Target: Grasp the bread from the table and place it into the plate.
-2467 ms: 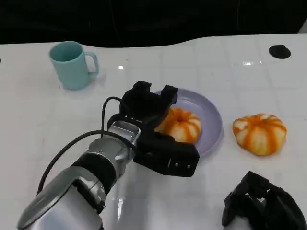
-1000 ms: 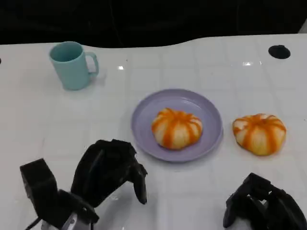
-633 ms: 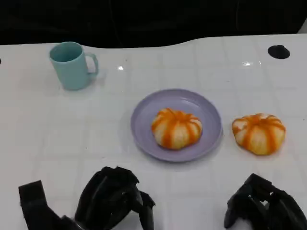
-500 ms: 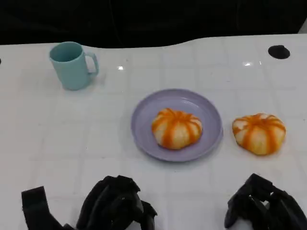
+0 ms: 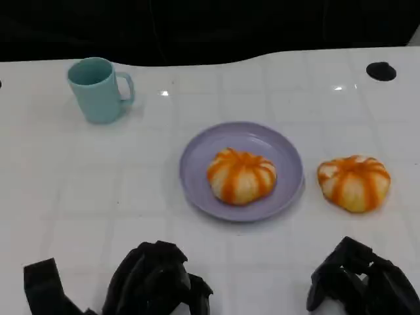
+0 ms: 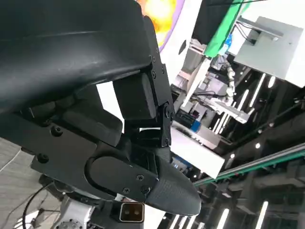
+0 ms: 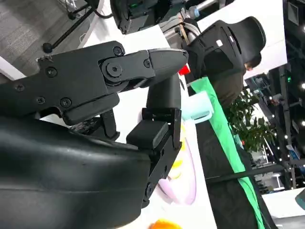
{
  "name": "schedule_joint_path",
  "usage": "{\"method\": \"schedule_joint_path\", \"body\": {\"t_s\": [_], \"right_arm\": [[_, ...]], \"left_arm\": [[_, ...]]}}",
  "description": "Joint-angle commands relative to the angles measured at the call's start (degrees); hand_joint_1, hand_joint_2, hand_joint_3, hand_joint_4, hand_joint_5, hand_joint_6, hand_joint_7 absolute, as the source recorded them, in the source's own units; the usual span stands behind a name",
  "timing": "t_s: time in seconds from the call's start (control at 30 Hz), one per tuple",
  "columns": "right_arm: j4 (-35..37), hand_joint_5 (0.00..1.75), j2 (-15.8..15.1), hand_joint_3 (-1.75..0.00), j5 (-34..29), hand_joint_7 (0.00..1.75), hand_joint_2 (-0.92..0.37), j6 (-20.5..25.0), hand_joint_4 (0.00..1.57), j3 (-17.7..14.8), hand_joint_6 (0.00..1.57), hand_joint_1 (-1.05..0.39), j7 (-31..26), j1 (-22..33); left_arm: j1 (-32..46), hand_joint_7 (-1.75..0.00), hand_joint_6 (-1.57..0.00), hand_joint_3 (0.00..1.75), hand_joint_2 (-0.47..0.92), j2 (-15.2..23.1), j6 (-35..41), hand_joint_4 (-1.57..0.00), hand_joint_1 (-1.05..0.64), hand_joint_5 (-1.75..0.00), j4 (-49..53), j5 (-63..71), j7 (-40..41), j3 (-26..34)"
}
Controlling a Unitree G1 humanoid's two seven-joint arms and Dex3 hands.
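Note:
A round orange-striped bread (image 5: 241, 175) lies in the lilac plate (image 5: 197, 157) at the table's middle. A second bread of the same kind (image 5: 354, 183) sits on the table just right of the plate. My left hand (image 5: 157, 283) is low at the near edge, well short of the plate, fingers nearly closed and holding nothing. My right hand (image 5: 361, 283) rests at the near right edge, below the second bread, also holding nothing. The left wrist view catches a bit of the bread (image 6: 159, 9) and the plate's rim (image 6: 174, 24) past the fingers.
A teal mug (image 5: 98, 88) stands at the far left of the white table. A small black round spot (image 5: 381, 70) sits at the far right. Bare table lies between both hands and the plate. The right wrist view shows the mug (image 7: 198, 112) beyond the fingers.
My left hand, which was over the plate at the bread, has let go and pulled back to the near edge. The bread stays in the plate. The right hand has not moved.

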Motion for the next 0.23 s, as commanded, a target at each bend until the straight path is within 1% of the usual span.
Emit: {"method": "schedule_joint_path", "body": {"t_s": [0.03, 0.23], "right_arm": [[1.2, 1.55, -0.7, -0.17, 0.3, 1.14, -0.92, -0.4, 0.72, -0.7, 0.74, -0.61, 0.2, -0.3], [1.1, 1.54, -0.8, -0.18, -0.4, 1.14, -0.92, -0.5, 0.70, -0.4, 0.73, -0.60, -0.4, -0.2]], "left_arm": [[-0.5, -0.56, -1.57, 0.01, 0.78, -0.2, -1.4, -1.57, -1.05, -0.86, 0.5, 0.2, -0.3, 1.6], [-1.0, -0.58, -1.57, 0.01, 0.79, -0.9, -2.1, -1.57, -1.05, -0.87, 1.0, 1.0, 0.6, 3.0]]}}
